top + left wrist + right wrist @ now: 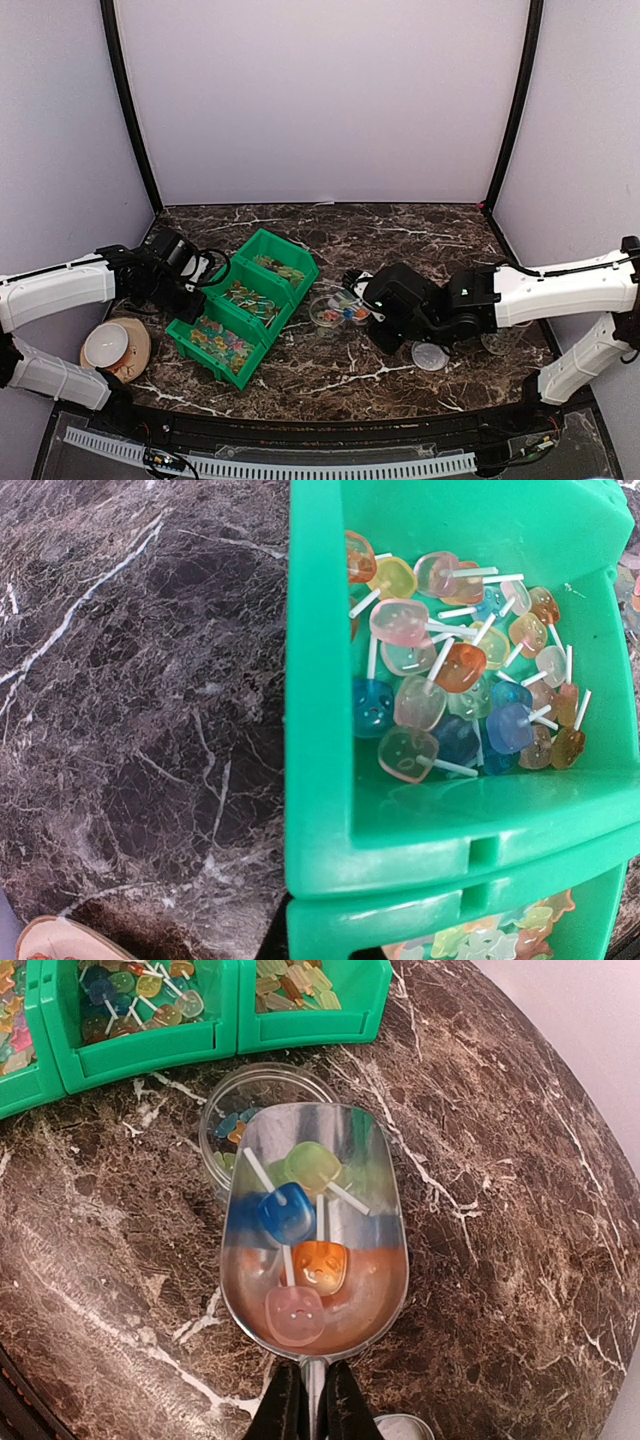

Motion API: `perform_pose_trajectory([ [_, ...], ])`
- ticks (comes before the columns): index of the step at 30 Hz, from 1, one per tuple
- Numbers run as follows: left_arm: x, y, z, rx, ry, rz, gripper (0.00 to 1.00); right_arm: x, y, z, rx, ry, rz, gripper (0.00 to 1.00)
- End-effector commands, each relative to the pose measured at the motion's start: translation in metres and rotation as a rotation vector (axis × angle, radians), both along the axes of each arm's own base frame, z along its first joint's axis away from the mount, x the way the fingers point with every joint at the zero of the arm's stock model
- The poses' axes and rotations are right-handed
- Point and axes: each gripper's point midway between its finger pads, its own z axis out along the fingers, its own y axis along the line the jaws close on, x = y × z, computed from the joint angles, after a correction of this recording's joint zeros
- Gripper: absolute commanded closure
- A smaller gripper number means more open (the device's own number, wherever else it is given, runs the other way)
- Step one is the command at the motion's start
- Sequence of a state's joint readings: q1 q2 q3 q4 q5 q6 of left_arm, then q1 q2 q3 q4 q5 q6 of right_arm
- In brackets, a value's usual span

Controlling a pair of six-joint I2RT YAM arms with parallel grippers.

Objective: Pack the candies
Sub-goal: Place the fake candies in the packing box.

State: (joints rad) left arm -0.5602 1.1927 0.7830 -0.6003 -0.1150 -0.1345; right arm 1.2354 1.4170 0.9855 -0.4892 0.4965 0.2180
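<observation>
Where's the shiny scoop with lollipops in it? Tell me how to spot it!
Find the green plastic bins on the dark marble table; a small clear round tub sits just beside them. The shiny metal scoop hangs with its tip over that tub, handle pinched in the right gripper. It's the silver thing carrying four lollipop candies: green, blue, orange, pink.

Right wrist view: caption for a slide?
Right gripper holds a metal scoop carrying mixed candies by a clear tub.

Candies [320, 1265] (translucent, white-sticked) lie four in the scoop [380, 1160], others in bins [320, 780].
</observation>
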Motion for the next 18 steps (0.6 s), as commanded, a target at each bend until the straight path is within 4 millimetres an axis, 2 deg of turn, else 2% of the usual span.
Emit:
perform_pose_trajectory([
  [1, 0.0248, -0.0157, 0.0293, -0.09, -0.129, 0.007, 1.0, 0.0001, 0.0042, 0.0095, -0.015, -0.011, -0.004, 1.0],
  [18, 0.026, -0.0161, 0.0286, -0.086, -0.126, 0.006, 1.0, -0.0017, 0.0028, 0.0016, -0.154, 0.025, 0.023, 1.0],
])
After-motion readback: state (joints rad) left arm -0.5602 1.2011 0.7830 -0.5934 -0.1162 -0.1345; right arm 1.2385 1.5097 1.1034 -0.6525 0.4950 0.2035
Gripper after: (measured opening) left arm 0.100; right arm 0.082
